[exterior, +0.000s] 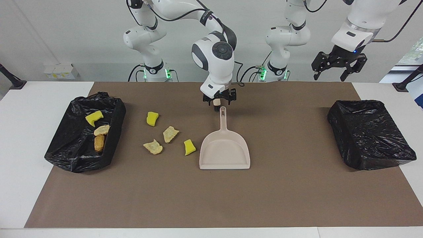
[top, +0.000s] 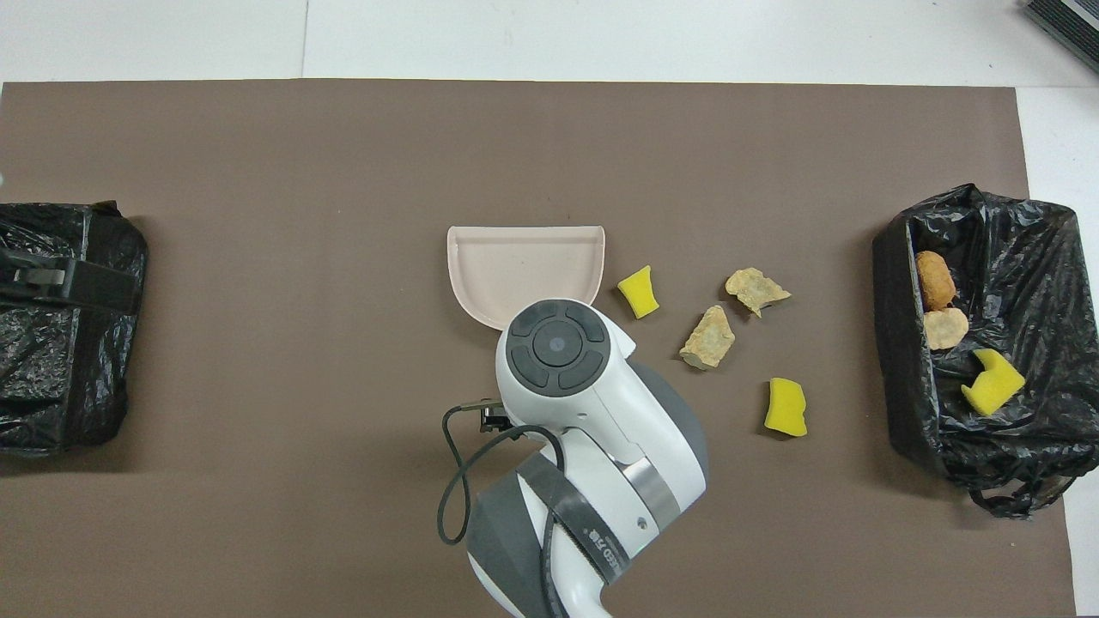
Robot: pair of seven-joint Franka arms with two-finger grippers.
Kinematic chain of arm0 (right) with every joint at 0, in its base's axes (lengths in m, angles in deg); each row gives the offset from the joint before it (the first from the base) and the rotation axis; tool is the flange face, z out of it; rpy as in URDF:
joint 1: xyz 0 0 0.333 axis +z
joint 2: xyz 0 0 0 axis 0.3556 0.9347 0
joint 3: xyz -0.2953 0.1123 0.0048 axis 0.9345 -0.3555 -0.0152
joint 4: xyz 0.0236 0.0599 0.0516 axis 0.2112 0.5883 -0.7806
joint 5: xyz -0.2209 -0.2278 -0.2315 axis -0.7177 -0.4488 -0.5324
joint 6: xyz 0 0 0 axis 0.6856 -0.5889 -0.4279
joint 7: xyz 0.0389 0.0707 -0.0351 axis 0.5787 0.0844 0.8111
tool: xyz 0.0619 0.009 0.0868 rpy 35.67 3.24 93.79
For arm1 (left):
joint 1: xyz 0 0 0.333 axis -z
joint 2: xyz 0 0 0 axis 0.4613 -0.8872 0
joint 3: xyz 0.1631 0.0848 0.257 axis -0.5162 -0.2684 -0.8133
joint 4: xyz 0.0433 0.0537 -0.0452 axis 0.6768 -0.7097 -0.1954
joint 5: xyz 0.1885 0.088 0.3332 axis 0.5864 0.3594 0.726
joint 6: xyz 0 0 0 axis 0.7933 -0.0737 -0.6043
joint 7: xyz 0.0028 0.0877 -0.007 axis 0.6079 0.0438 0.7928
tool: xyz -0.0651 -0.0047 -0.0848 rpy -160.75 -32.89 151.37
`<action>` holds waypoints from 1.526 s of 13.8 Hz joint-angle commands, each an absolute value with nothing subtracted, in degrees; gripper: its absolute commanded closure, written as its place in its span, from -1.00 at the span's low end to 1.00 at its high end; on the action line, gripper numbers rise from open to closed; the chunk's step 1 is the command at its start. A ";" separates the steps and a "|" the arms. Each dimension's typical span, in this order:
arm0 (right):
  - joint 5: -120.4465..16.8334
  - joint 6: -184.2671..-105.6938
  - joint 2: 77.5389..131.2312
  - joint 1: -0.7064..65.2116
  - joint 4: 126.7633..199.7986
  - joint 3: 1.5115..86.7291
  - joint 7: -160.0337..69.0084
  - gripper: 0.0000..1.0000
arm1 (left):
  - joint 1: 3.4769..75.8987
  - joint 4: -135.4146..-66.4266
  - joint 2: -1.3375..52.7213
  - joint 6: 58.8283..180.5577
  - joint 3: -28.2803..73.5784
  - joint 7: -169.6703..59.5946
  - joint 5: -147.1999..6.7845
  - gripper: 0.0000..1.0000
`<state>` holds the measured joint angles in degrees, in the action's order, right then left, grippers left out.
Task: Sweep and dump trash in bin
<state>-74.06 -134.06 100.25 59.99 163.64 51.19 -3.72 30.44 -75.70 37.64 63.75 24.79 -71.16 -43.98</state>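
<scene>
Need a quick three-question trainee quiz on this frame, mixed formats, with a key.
1. How many trash scraps lie loose on the mat, outside the bins?
2. True or false: the dustpan has a scrap in it.
3. Which bin holds trash? A) bin at the right arm's end; B) bin at the left arm's end.

Key: 1. Four, two yellow and two tan. 2. False, it lies empty. 3. A.
</scene>
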 commanded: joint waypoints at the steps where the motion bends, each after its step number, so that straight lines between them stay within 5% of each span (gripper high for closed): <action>1: -68.97 -134.78 93.63 60.29 173.93 50.88 -6.14 -1.00 | 29.76 -75.39 38.92 62.34 25.42 -71.27 -43.49 -1.00; 9: -64.03 -136.89 82.81 66.96 190.65 50.88 -4.12 -1.00 | 29.06 -77.68 39.62 65.41 25.33 -72.24 -43.84 -1.00; 16: -61.65 -148.05 85.53 73.91 196.72 50.88 1.86 -1.00 | 28.97 -80.14 39.53 67.44 25.33 -72.24 -43.93 -1.00; 21: -61.65 -147.62 85.00 75.14 198.05 50.88 3.79 -0.17 | 29.40 -82.42 39.97 67.53 25.42 -72.24 -43.93 -1.00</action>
<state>-63.06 -147.12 86.15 74.19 197.17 50.79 1.84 29.96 -79.77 38.50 66.15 24.91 -71.43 -43.99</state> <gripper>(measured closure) 0.251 0.000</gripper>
